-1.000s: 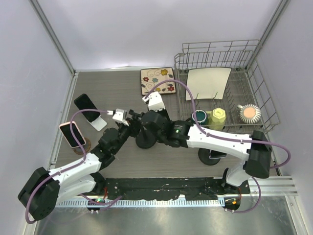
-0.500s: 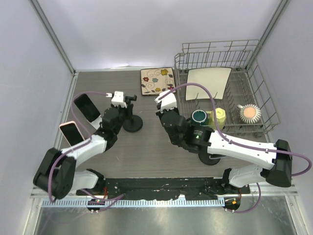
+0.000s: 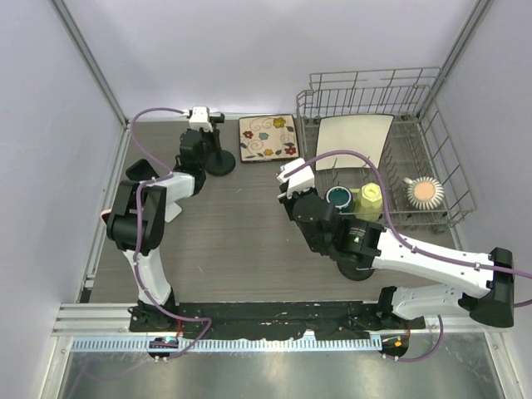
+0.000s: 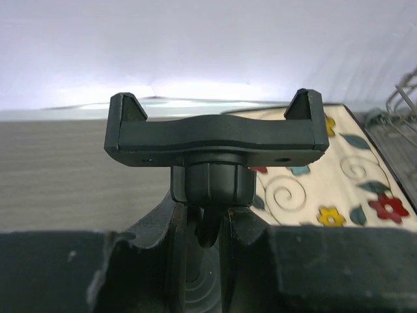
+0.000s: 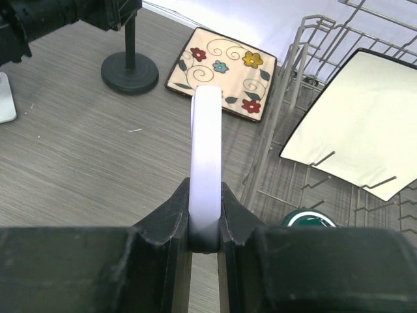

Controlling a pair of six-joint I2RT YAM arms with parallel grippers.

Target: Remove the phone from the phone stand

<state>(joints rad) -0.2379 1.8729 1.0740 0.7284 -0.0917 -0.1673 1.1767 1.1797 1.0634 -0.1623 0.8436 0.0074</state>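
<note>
The right hand (image 5: 205, 218) grips the phone (image 5: 206, 143) edge-on above the surface (image 3: 233, 241), well apart from the phone stand (image 4: 215, 134), whose stem the left hand (image 4: 203, 225) seems to clench, though the contact is half hidden, beside the floral mat (image 3: 268, 137).

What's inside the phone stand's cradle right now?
The cradle of the phone stand is bare between its two prongs. The phone sits edge-on in the right gripper. The stand's lower stem is hidden behind the left gripper.
</note>
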